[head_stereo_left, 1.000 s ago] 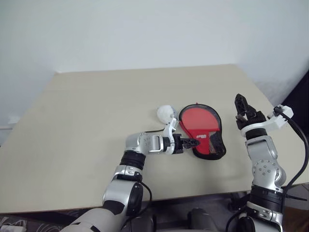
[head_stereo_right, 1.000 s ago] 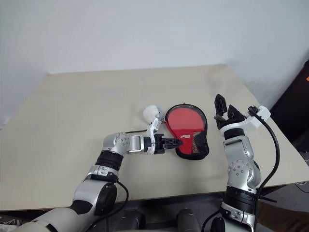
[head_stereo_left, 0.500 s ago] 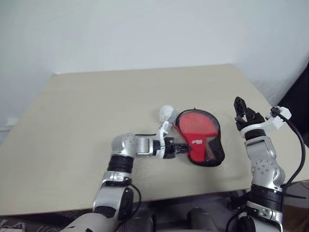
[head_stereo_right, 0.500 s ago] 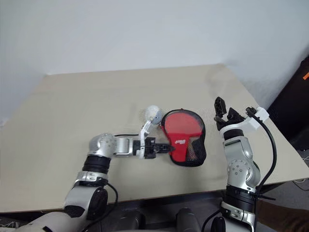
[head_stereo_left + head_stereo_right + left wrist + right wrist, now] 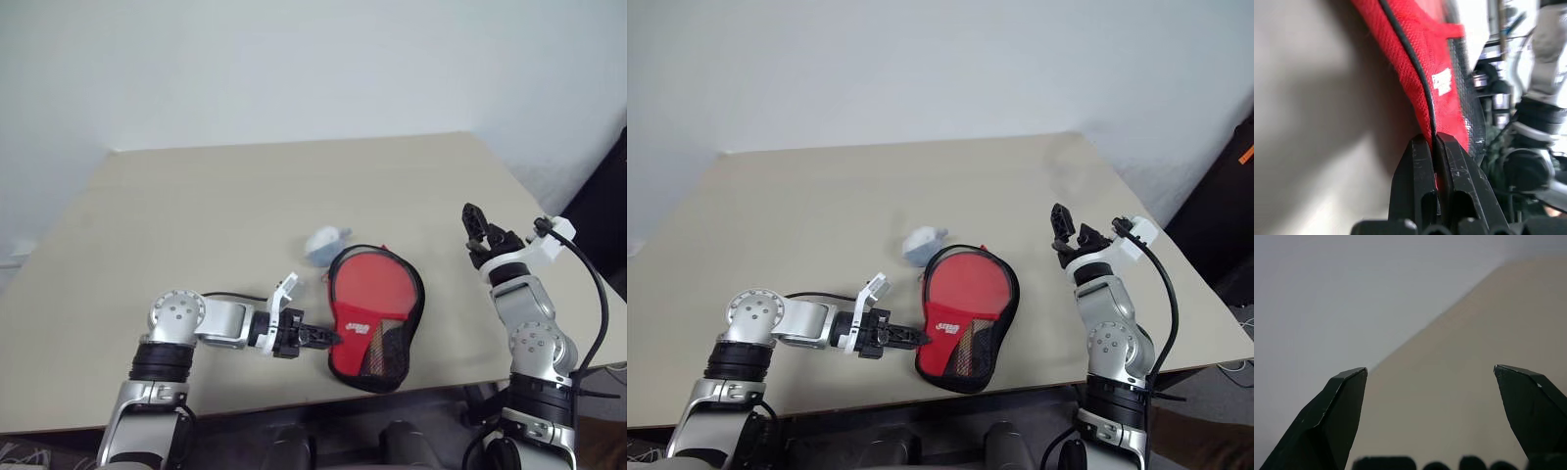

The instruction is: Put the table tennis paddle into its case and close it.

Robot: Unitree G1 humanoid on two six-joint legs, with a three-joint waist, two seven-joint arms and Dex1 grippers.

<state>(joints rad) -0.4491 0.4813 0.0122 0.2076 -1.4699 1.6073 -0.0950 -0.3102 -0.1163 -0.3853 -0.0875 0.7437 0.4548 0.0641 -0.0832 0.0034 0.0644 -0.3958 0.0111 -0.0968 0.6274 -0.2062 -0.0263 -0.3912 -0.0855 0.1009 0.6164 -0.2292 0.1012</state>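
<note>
item: case (image 5: pixel 372 318). red pouch with black trim, lying flat on the bench (image 5: pixel 196 206) close to its near edge, a little right of the middle. you see its long axis running from the round end, toward the far edge, to the narrow mesh end, which nearly reaches the near edge and leans slightly left.

item: left gripper (image 5: pixel 315 338). its fingers are pressed together on the black-piped left edge of the case; the left wrist view shows the trim (image 5: pixel 1422 105) running straight into the closed fingers (image 5: pixel 1415 186). the case lies directly to the right of this pincer, so any drag or zip pull goes along that left edge. you have this arm as the nearer one, already in contact.

item: right gripper (image 5: pixel 480 233). spread wide, holding nothing, raised near the right edge of the bench, well apart from the case.

item: small pale ball (image 5: pixel 323 244). just beyond the round end of the case, toward the far edge.

item: table tennis paddle. not separately visible; judged to be inside the case, though you cannot confirm it.

hard to make out: whether the pincer holds a zip pull or only the trim; how far the zip is closed; the far side of the case from the wrist view.
</note>
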